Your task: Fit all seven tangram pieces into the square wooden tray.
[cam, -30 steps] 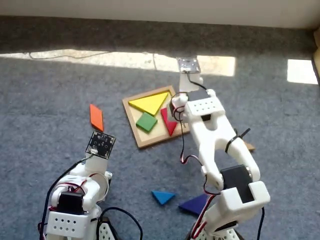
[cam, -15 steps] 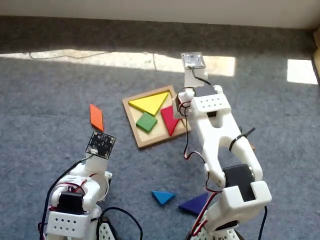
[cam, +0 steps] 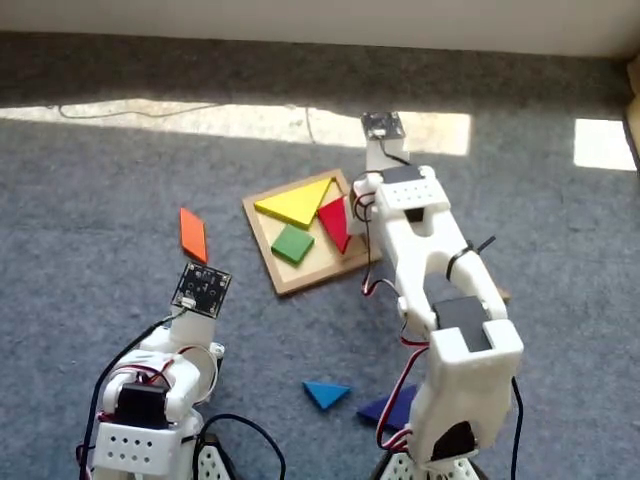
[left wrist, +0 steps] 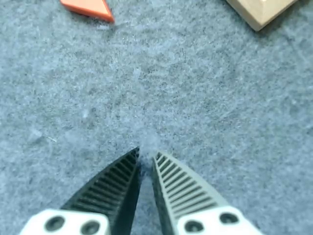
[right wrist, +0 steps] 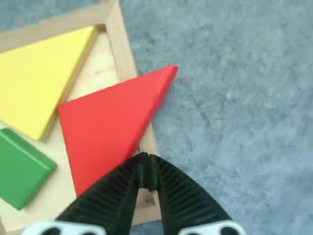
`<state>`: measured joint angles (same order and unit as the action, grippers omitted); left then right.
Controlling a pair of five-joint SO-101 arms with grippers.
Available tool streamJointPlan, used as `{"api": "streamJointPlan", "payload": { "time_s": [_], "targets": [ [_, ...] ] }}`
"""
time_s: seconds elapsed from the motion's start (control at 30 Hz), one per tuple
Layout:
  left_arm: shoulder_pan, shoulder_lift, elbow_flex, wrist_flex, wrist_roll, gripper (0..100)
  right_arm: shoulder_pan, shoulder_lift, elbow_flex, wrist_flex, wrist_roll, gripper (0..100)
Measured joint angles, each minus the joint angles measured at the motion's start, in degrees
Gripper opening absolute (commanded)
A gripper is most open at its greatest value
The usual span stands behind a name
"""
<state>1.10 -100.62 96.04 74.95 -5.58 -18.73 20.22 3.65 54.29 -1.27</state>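
The square wooden tray (cam: 262, 232) lies on the grey carpet and holds a yellow triangle (cam: 295, 203), a green square (cam: 292, 243) and a red triangle (cam: 335, 222). In the right wrist view the red triangle (right wrist: 110, 125) lies tilted, one corner resting over the tray rim (right wrist: 122, 49). My right gripper (right wrist: 145, 159) is shut, its tips against the red triangle's edge near the rim. My left gripper (left wrist: 145, 156) is shut over bare carpet. The orange parallelogram (left wrist: 88, 7) and a tray corner (left wrist: 261, 10) lie beyond it.
An orange parallelogram (cam: 193, 235) lies left of the tray. A small blue triangle (cam: 326, 393) and a dark blue triangle (cam: 390, 408) lie near the arms' bases. A brown piece (cam: 500, 295) peeks out from behind the right arm.
The right arm has pushed toward the tray's far side, and the red triangle has slid and turned with it, nearer the yellow triangle. The left arm has kept still.
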Motion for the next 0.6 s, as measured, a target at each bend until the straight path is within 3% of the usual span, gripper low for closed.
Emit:
{"api": "streamJointPlan", "payload": {
  "time_s": [0.6],
  "targets": [
    [0.0, 0.0, 0.0, 0.0, 0.0, 1, 1.49, 10.81, -15.3, 0.0, 0.0, 1.2]
  ]
}}
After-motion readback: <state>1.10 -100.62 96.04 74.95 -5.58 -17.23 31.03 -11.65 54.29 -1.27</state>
